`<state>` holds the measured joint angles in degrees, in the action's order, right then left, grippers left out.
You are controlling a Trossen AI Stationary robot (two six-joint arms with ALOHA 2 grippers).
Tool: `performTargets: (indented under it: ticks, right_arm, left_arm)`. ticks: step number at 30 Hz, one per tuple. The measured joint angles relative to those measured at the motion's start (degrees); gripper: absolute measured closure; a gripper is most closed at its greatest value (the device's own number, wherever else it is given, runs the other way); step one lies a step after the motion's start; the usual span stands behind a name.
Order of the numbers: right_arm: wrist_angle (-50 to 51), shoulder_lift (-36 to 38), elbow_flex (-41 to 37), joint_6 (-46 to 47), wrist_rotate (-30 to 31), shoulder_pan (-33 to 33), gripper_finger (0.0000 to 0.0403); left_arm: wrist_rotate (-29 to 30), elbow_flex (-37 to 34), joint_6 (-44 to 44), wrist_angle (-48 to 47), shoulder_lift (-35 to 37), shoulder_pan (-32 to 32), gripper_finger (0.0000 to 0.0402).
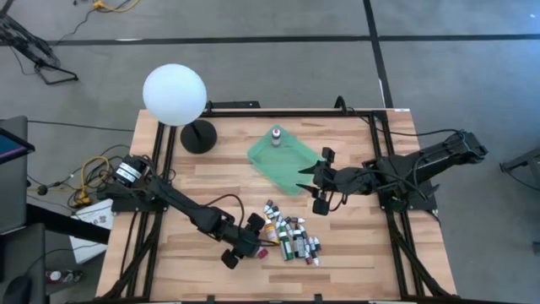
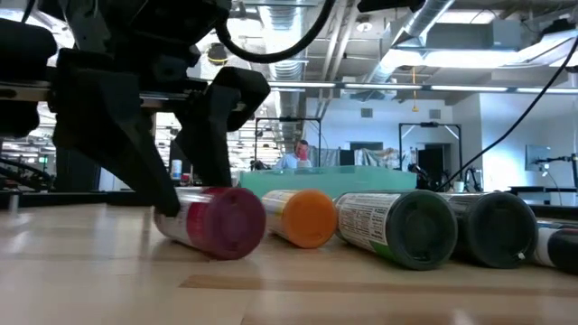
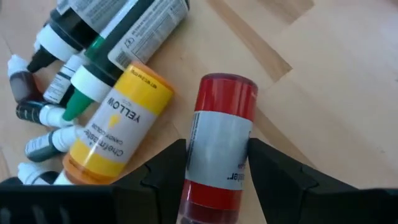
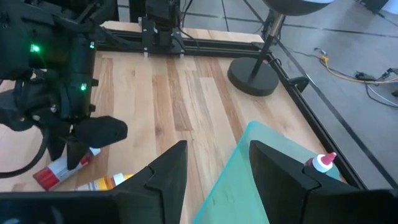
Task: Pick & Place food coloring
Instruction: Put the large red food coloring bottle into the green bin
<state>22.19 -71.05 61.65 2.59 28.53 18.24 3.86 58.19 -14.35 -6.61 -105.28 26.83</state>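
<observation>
So our left claw (image 3: 217, 168) is down on the bench (image 1: 211, 173), fingers clamped on either side of a red food coloring bottle (image 3: 221, 146) that's lying on its side at the near-left edge of the pile. Right beside it lies a yellow bottle (image 3: 118, 127), and past that we've got the rest of the food coloring pile (image 1: 291, 235), green and dark tubes with white or coloured caps all jumbled together near the bench's front edge. Our right claw (image 1: 316, 187) hangs over the near corner of the green tray (image 1: 283, 165) with its fingers apart and nothing between them. One small bottle with a red cap (image 1: 275, 135) stands upright in the tray's far corner. A lamp with a round white globe (image 1: 175, 95) stands at the back left.
</observation>
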Motion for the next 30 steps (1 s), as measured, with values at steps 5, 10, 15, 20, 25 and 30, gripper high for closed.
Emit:
performTargets:
  ticks: [5, 10, 15, 20, 25, 30]
  right_arm:
    - [0.00, 0.00, 0.02, 0.41, 0.00, 0.00, 0.0239]
    - [0.04, 0.00, 0.02, 0.39, 0.00, 0.00, 0.0239]
    - [0.04, 0.00, 0.02, 0.39, 0.02, 0.00, 0.0239]
    - [0.04, 0.00, 0.02, 0.39, 0.00, 0.00, 0.0239]
    - [0.04, 0.00, 0.02, 0.37, 0.00, 0.00, 0.0239]
    - [0.06, 0.00, 0.02, 0.39, -0.06, 0.00, 0.0239]
  left_arm:
    - [0.02, 0.43, -0.44, -1.86, 0.03, 0.00, 0.0237]
    - [1.33, 2.37, 0.46, -10.73, 0.20, 0.08, 0.0237]
    - [2.45, 4.78, 2.34, -20.72, 0.23, 0.53, 0.0237]
    - [3.74, 7.15, 5.00, -30.63, 0.14, 1.45, 0.0237]
    - [3.72, 9.70, 7.47, -33.45, -0.30, 1.77, 0.0237]
    - [3.91, 12.17, 9.24, -33.54, -0.23, 1.76, 0.0237]
